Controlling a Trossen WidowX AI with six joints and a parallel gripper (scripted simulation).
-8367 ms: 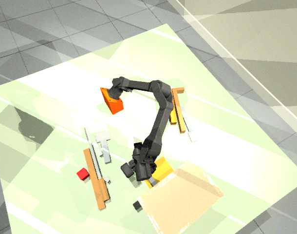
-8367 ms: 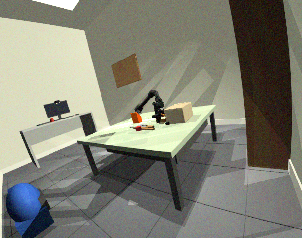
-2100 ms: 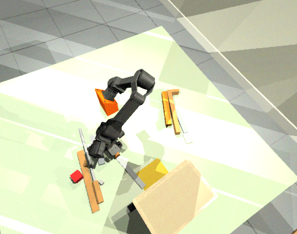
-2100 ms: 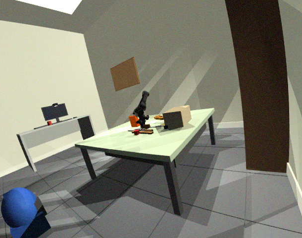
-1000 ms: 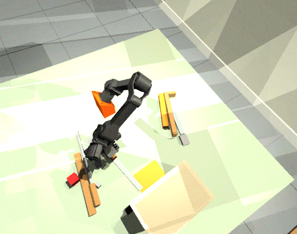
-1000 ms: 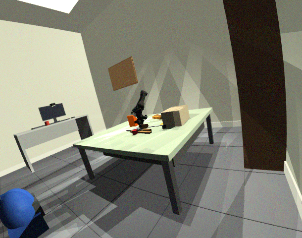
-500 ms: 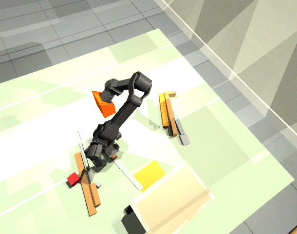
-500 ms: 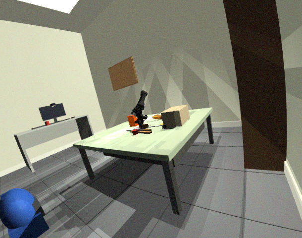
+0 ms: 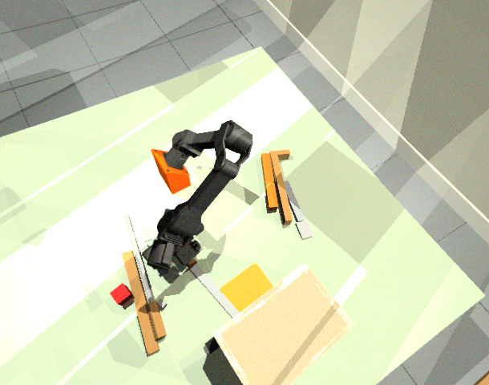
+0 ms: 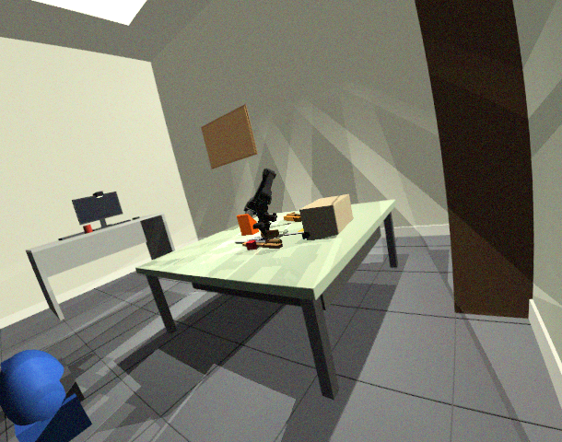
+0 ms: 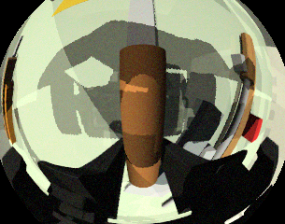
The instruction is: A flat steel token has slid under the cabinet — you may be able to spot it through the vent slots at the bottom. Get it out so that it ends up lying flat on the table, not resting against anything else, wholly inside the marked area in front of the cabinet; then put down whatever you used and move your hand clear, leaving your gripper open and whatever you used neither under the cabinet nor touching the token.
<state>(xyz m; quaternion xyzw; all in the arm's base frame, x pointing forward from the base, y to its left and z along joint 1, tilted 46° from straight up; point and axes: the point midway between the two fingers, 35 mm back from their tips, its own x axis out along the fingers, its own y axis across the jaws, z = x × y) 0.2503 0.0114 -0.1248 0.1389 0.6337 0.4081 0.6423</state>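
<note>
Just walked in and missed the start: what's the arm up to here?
The gripper is shut on the brown handle of a flat grey-bladed tool, whose blade points toward the cabinet, alongside the yellow marked area. No token is visible. Other wooden tools lie unused.

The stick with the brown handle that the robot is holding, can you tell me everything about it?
The tool has a rounded brown handle, wood-like, and a long flat grey blade, metal-like. The gripper is shut on the handle. The blade runs straight away from the gripper, low over the green table, past the yellow marked area, and its far end reaches the tan cabinet. Whether the blade touches the table cannot be told.
</note>
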